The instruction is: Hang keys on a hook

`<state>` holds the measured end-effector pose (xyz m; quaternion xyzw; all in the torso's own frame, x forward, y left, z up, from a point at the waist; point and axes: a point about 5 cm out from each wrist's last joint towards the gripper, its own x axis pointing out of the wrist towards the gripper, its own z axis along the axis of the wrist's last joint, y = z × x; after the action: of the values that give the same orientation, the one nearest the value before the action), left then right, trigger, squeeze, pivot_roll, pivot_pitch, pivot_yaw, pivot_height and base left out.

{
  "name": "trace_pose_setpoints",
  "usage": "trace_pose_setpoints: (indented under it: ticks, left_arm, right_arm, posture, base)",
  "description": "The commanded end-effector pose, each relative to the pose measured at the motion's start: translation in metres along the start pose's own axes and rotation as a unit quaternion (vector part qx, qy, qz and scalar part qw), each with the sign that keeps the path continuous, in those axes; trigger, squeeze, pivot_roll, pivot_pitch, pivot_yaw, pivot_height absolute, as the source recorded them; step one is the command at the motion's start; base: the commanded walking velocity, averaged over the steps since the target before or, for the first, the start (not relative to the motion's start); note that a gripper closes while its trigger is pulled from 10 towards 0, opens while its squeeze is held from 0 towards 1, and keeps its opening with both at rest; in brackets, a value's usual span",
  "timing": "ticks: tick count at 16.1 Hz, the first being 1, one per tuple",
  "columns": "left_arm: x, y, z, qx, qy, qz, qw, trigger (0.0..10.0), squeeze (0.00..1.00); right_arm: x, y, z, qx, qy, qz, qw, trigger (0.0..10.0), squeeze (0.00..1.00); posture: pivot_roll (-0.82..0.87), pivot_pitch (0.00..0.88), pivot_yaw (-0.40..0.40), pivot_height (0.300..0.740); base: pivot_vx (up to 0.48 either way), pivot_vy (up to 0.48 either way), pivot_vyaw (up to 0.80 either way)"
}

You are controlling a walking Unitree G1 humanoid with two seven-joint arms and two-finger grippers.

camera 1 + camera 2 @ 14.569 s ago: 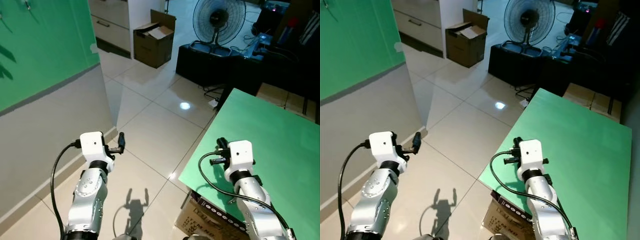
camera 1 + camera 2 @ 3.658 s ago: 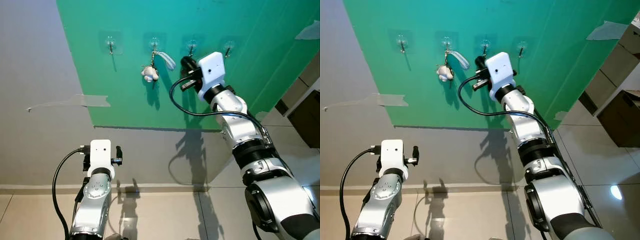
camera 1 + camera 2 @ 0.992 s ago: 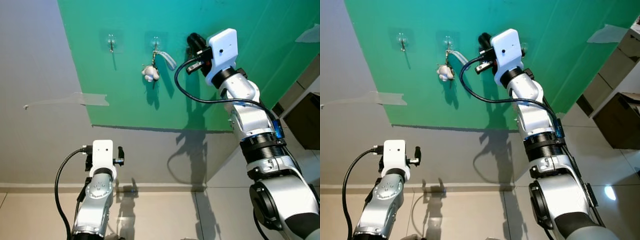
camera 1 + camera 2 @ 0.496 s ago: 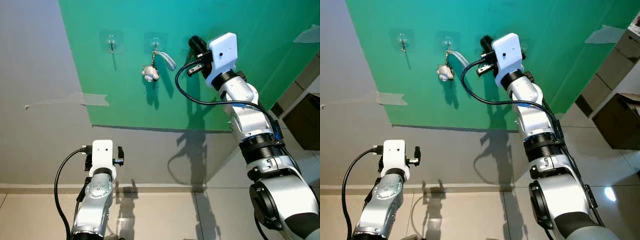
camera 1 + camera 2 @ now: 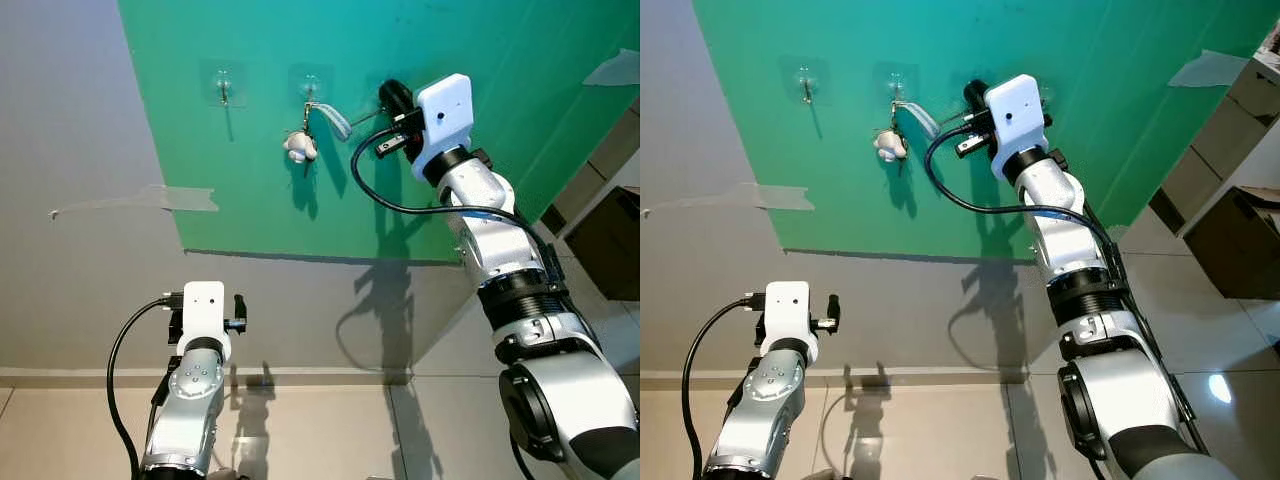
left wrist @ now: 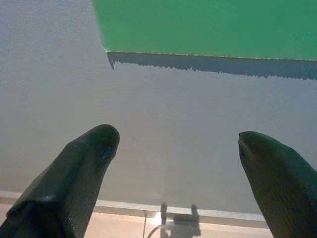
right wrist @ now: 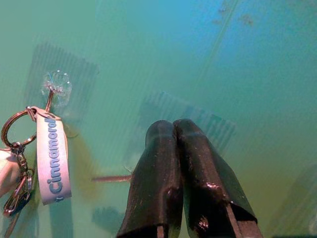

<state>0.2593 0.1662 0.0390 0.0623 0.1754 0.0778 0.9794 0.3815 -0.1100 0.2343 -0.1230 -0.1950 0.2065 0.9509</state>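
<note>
two grippers show: nearest and low, the left gripper [image 5: 238, 312] idles with fingers spread wide, holding nothing, before the grey wall [image 5: 80, 260]. farther up, the right gripper [image 7: 173, 130], fingers pressed together and empty, sits against the green board [image 5: 500, 40], just right of the keys [image 5: 300, 140] hanging on a hook [image 5: 311, 84].

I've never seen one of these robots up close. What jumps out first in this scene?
The right gripper, raised high against the green board, its black fingers pressed shut near a row of clear hooks. On the second hook from the left hangs a keyring with a white charm and a pale strap. The left gripper waits low by the grey wall, fingers open.
</note>
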Motion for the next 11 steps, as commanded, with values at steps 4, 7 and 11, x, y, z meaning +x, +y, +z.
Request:
trace_pose_setpoints:
  ticks: [4,7,11]
  left_arm:
    - [-0.003,-0.002,0.002,0.001,-0.003,-0.006,1.0,10.0,0.0]
    - [-0.003,-0.001,0.002,0.001,-0.003,-0.004,1.0,10.0,0.0]
    - [-0.004,0.0,0.002,0.0,-0.002,-0.002,1.0,10.0,0.0]
  right_arm:
    - [-0.012,0.0,-0.021,0.011,0.043,-0.012,0.999,0.0,0.0]
    - [-0.016,0.007,-0.025,0.021,0.047,-0.007,0.999,0.0,0.0]
    - [-0.024,0.022,-0.031,0.038,0.053,0.007,0.998,0.0,0.0]
  posture:
    - [-0.03,0.0,-0.092,0.74]
    - [-0.03,0.0,-0.094,0.74]
    - [-0.02,0.0,-0.096,0.74]
  base:
    - [0.0,0.0,0.0]
    - [0.0,0.0,0.0]
    - [0.0,0.0,0.0]
